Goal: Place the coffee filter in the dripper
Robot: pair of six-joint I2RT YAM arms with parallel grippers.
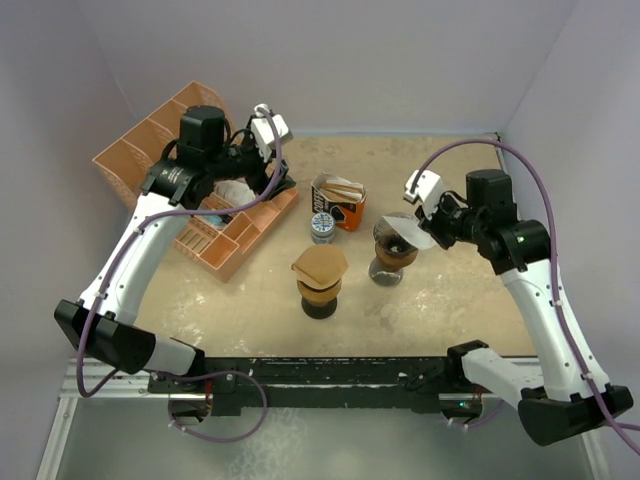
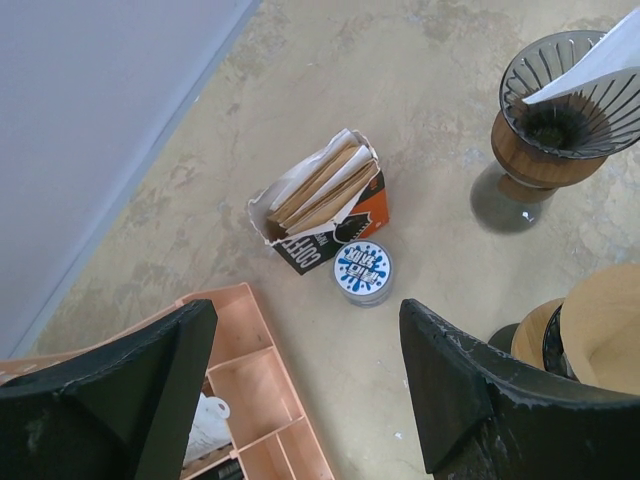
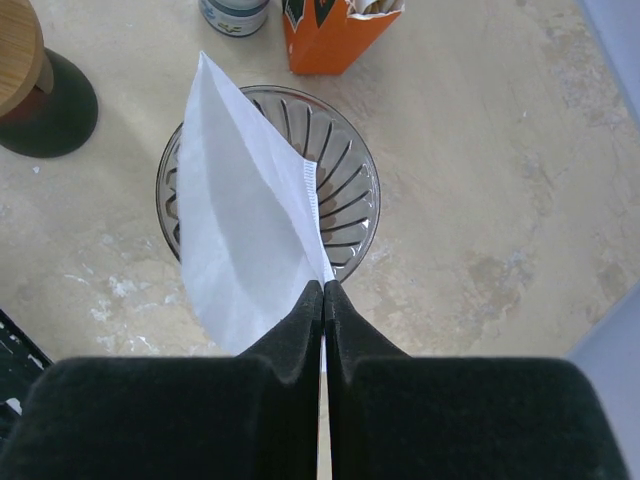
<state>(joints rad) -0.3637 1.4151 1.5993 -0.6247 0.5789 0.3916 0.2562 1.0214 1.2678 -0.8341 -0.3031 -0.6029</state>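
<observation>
Two arms share the worktop (image 1: 450, 300), but only the right one has work to do at this moment. The pink tray (image 1: 120, 160) fills the 10 o'clock corner, and the left fingers (image 2: 455, 385) hover above it.

The step in hand, as I judge it, is to lower the white coffee filter (image 3: 240, 230) into the glass dripper (image 3: 350, 190). This dripper stands right of centre on the worktop, at about 2 o'clock from a second dripper (image 1: 320, 292) that carries a brown filter (image 1: 320, 265). To do it well, the right arm should centre the paper over the middle of the ribbed bowl. Now the filter is flat and folded. In the wrist view it slants from 6 o'clock toward 11 o'clock, mostly over the left half of the bowl, and its narrow end reaches the rim. A slow descent seems better, because such light paper will probably catch on the ribs or tip over the rim if it is released high. I cannot tell whether it touches the glass.

An orange filter box (image 1: 340, 205) and a small tin (image 1: 322, 228) stand near, at about 10 o'clock from the glass dripper.

The left fingers are spread wide and hold nothing. The right fingers (image 3: 310, 320) are pressed fully together on the near edge of the filter, with no gap to see.
</observation>
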